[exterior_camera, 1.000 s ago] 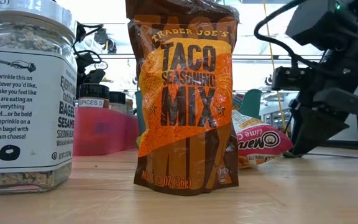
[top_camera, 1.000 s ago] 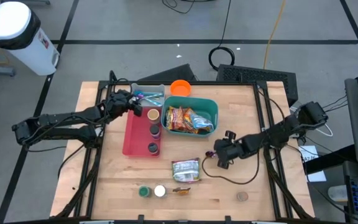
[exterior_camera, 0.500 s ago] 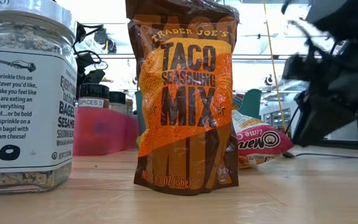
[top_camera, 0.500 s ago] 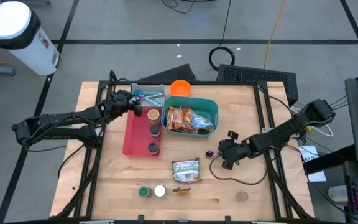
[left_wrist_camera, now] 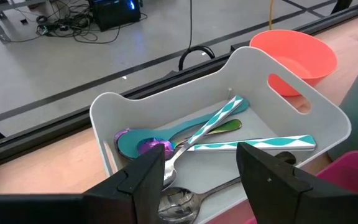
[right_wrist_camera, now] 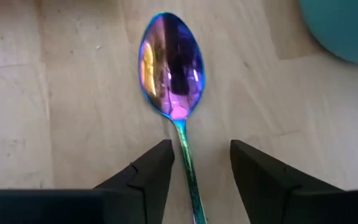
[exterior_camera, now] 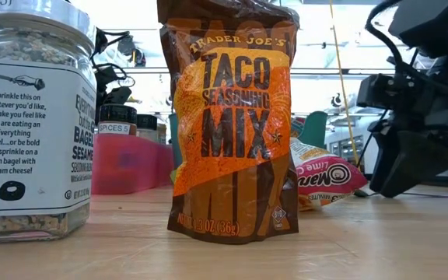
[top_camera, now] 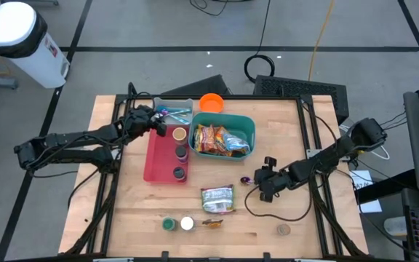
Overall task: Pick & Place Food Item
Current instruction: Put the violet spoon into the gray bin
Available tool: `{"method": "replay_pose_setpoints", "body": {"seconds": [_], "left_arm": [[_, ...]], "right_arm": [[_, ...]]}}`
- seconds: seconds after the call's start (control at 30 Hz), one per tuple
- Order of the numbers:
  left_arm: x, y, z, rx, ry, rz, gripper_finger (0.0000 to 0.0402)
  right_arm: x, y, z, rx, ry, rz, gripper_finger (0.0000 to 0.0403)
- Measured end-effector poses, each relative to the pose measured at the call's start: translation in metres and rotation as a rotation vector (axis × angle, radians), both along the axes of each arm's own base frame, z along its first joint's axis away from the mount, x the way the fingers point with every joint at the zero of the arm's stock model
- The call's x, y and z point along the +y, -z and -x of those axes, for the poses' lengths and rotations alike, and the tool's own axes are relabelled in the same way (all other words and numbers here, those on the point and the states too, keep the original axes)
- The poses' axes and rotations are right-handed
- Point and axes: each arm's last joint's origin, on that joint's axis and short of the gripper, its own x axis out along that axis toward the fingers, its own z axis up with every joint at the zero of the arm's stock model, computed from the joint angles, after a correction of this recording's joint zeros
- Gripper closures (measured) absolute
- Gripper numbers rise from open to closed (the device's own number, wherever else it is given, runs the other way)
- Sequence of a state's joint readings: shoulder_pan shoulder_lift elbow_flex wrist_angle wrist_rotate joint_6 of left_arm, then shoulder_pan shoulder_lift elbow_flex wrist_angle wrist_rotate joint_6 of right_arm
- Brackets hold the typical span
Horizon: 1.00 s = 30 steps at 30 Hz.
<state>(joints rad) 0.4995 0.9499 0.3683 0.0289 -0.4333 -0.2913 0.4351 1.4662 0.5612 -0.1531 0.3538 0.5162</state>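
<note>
1. The right gripper (right_wrist_camera: 188, 168) sat low over the wooden surface (top_camera: 289, 131), just right of the snack packet (top_camera: 217, 199) lying flat near the front middle.
2. Its two fingers (right_wrist_camera: 146, 174) stood apart on either side of the thin handle of an iridescent spoon (right_wrist_camera: 171, 68); they were not clenched on it, and the spoon lay flat on the surface, bowl pointing away from the gripper.
3. The teal bin (top_camera: 224, 136) of snack bags stood just behind that spot, with an orange bowl (top_camera: 211, 102) touching its back corner.
4. The left gripper (left_wrist_camera: 201, 171) hung released over the white cutlery caddy (left_wrist_camera: 166, 106) at the back, beside the pink tray (top_camera: 153, 156) of spice jars.
5. A taco seasoning pouch (exterior_camera: 232, 117) and a bagel seasoning jar (exterior_camera: 33, 117) stood upright at the front edge.
</note>
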Motion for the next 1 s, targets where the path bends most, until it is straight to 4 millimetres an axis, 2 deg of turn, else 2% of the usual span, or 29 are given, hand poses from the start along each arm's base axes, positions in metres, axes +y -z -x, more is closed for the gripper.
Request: {"method": "replay_pose_setpoints", "body": {"seconds": [0.13,0.4,0.57,0.67,0.83,1.0], "left_arm": [[0.0,0.0,0.0,-0.002,0.005,0.003,0.0195],[0.0,0.0,0.0,0.0,0.006,0.005,0.0194],[0.0,0.0,0.0,-0.001,0.009,0.007,0.0195],[0.0,0.0,0.0,-0.001,0.009,0.007,0.0195],[0.0,0.0,0.0,-0.002,0.008,0.007,0.0194],[-0.001,0.0,-0.002,-0.027,0.055,0.031,0.0195]], "right_arm": [[0.0,0.004,0.001,0.031,0.01,-0.021,0.0277],[0.0,0.006,0.004,0.085,0.003,-0.059,0.0393],[-0.001,0.006,0.004,0.083,-0.016,-0.04,0.0393],[0.0,-0.001,0.002,0.047,-0.054,-0.028,0.0398],[0.005,-0.024,0.002,-0.035,-0.118,0.019,0.04],[0.015,-0.052,-0.003,-0.211,-0.193,0.08,0.0401]]}}
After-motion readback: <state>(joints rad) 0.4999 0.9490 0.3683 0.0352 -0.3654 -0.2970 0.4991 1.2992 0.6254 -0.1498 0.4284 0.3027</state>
